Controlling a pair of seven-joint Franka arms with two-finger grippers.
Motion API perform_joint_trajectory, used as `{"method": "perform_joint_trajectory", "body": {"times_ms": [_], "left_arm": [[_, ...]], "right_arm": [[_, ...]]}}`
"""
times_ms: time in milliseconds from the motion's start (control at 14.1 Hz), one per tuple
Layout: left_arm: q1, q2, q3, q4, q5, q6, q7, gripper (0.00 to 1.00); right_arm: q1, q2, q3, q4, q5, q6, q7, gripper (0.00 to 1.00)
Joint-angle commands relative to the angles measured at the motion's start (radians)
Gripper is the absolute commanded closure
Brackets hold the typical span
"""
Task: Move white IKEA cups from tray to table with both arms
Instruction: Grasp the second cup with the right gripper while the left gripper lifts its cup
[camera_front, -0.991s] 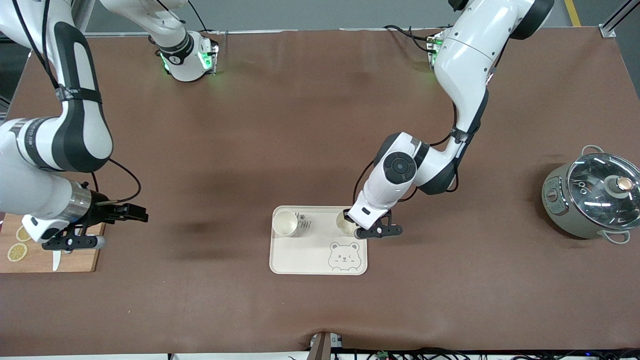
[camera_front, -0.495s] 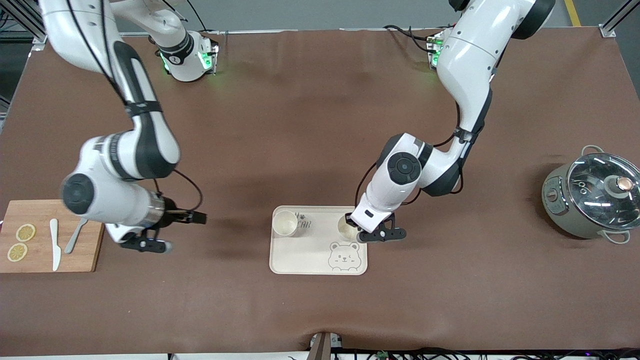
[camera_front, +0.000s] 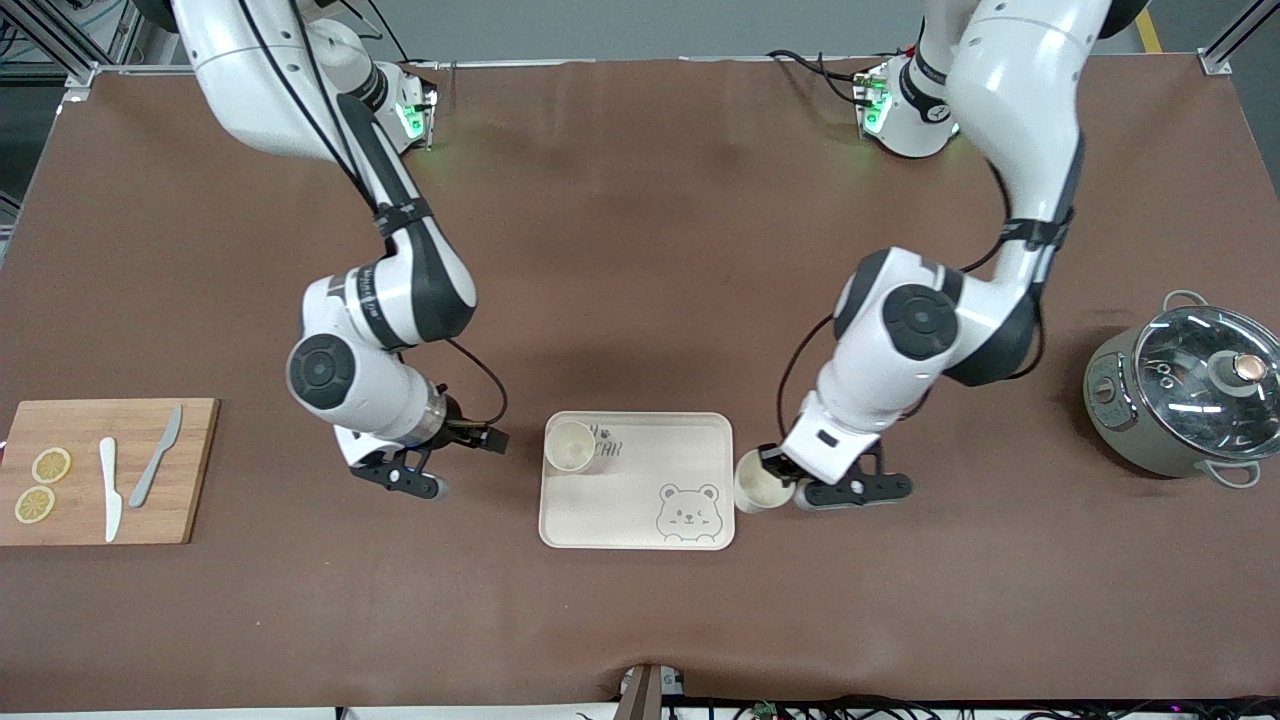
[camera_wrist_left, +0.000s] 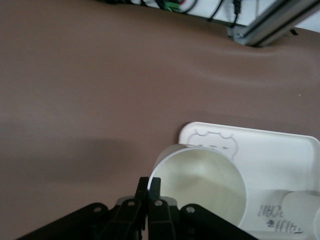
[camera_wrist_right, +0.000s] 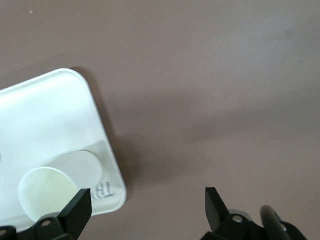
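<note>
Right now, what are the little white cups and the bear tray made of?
The small cream-white handleless cup held in the left gripper and its twin on the tray look like matte plastic or ceramic: smooth, thin-rimmed, no shine. The cream rectangular bear-printed tray seems moulded plastic, with rounded corners and a raised lip.

A brown-covered table (camera_front: 640, 300) carries the lot. Dead centre, toward the front camera, lies a cream bear-printed tray (camera_front: 640, 520). At the right arm's end sits a wooden cutting board (camera_front: 60, 520). At the left arm's end stands a grey-green pot with a glass lid (camera_front: 1180, 400). Both arm bases are mounted along the edge farthest from the camera.
</note>
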Motion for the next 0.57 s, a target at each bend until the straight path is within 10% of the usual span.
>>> {"method": "perform_joint_trajectory", "body": {"times_ms": [0,495], "left_arm": [[0.071,-0.047,-0.006,-0.027,0.014,-0.081,0.094,1.00],[0.249,-0.052,-0.006,-0.097,0.016,-0.130,0.269,1.00]], "right_arm": [[0.042,0.033,-0.010,0.021,0.017,0.038,0.067,0.00],[0.101,0.079,-0.010,0.027,0.013,0.082,0.177,0.11]]}}
